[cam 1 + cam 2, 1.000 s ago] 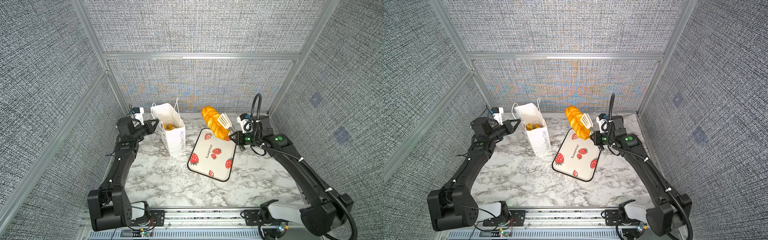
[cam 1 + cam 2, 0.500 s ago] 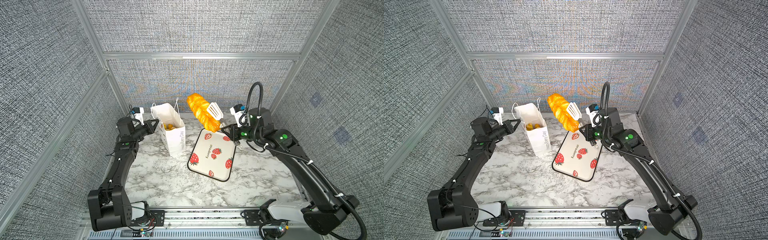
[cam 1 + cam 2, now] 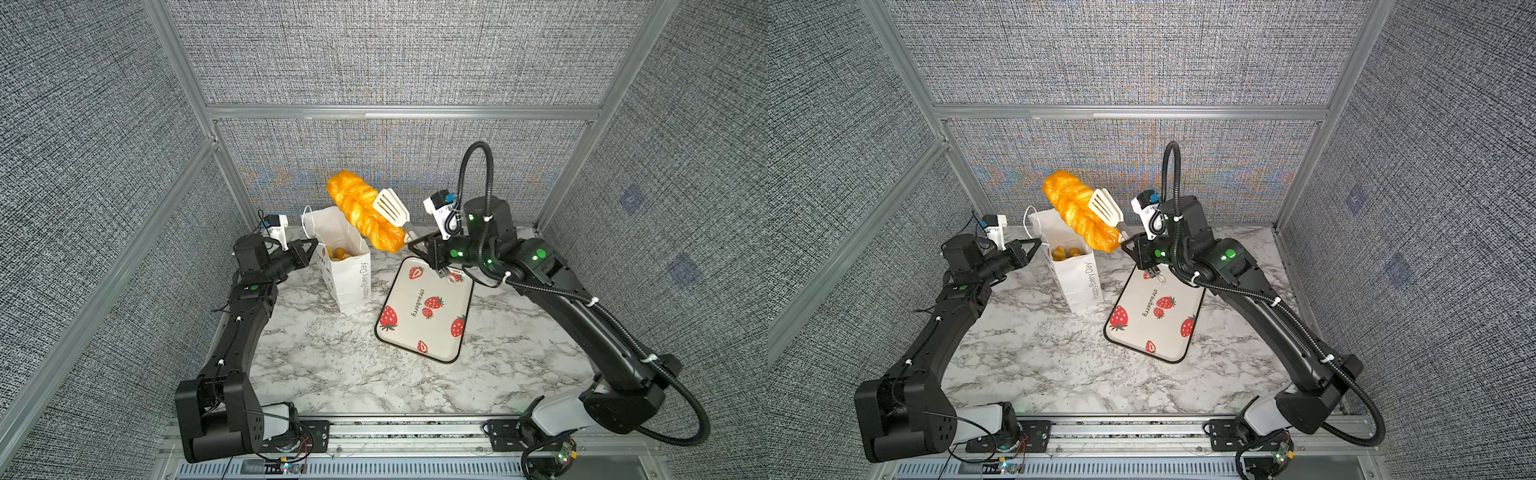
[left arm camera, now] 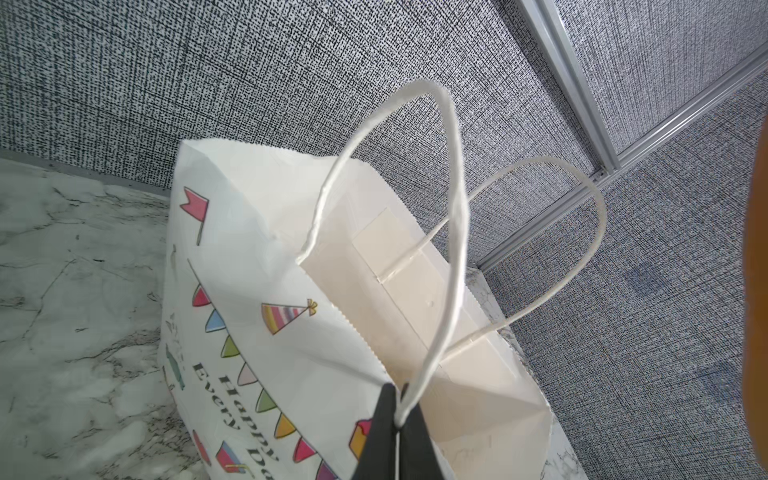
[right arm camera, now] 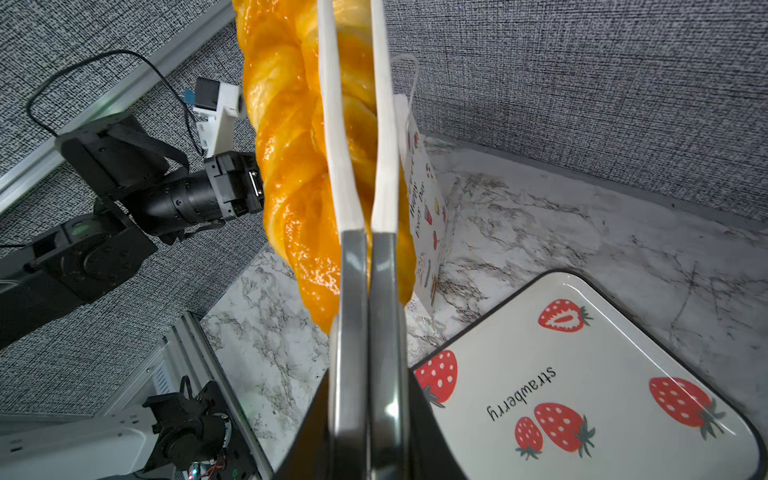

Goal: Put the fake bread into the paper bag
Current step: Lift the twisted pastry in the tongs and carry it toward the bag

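The right gripper [image 3: 420, 246] is closed tight on the tongs [image 3: 390, 205], and the tongs pinch the loaf [image 3: 361, 212] near its middle; the loaf hangs slanted in the air and touches nothing else. A second ago it was lower, above the far end of the tray [image 3: 409, 336]; now the arm has lifted it and carried it toward the bag [image 3: 349, 286]. In both top views its upper end appears over the bag's mouth, while its lower end points toward the tray. The left gripper [image 4: 395, 419] has not moved; its fingers are pressed together on one cord handle [image 4: 453, 208], which keeps the bag upright and open on the table [image 3: 332, 365]. Small breads [image 3: 337, 252] already lie inside the bag; the tray is bare, so I judge that the loaf is the last piece. The carry looks almost done; next the loaf should be turned more end-down above the mouth before the tongs let go. It is long and the bag is narrow; if it comes in flat, it may catch the rim or tip the bag.
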Motion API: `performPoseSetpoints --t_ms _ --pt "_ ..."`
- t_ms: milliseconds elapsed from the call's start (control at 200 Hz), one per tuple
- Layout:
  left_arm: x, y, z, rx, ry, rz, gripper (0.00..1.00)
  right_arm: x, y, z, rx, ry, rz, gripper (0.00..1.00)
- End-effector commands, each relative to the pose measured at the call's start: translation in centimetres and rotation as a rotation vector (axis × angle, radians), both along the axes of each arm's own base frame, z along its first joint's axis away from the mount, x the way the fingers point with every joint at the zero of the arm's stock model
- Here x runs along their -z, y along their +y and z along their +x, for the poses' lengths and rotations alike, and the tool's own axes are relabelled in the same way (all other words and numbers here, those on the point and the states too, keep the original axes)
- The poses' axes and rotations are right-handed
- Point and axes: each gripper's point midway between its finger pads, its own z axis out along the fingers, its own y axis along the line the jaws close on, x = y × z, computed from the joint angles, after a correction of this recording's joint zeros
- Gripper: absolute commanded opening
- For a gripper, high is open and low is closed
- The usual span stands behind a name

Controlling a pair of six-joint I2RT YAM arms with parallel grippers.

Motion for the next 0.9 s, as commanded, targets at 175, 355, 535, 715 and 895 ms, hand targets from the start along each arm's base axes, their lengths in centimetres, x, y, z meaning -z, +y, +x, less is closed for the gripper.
performPoseSetpoints --t_ms 175,355,535,715,895 --pt "-0.9 -0.2 -0.3 0.018 -0.038 -0.003 0.03 -2.2 3.9 1.8 -0.011 -0.036 0.132 0.17" --pt "-1.2 -0.4 -0.4 0.027 -0.049 -0.004 0.03 -2.2 5.7 2.6 -0.023 -0.011 0.185 0.17" --pt "-1.6 -0.5 -0.6 0.034 -0.065 -0.003 0.03 -1.9 7.9 3.1 -0.049 0.011 0.201 0.17" --pt "-2.1 -0.6 -0.9 0.042 -0.087 0.001 0.03 -1.1 9.2 4.1 -0.033 0.043 0.219 0.17" --pt "-2.1 -0.7 -1.0 0.048 -0.087 0.0 0.03 0.4 10.2 5.3 -0.012 0.08 0.219 0.17"
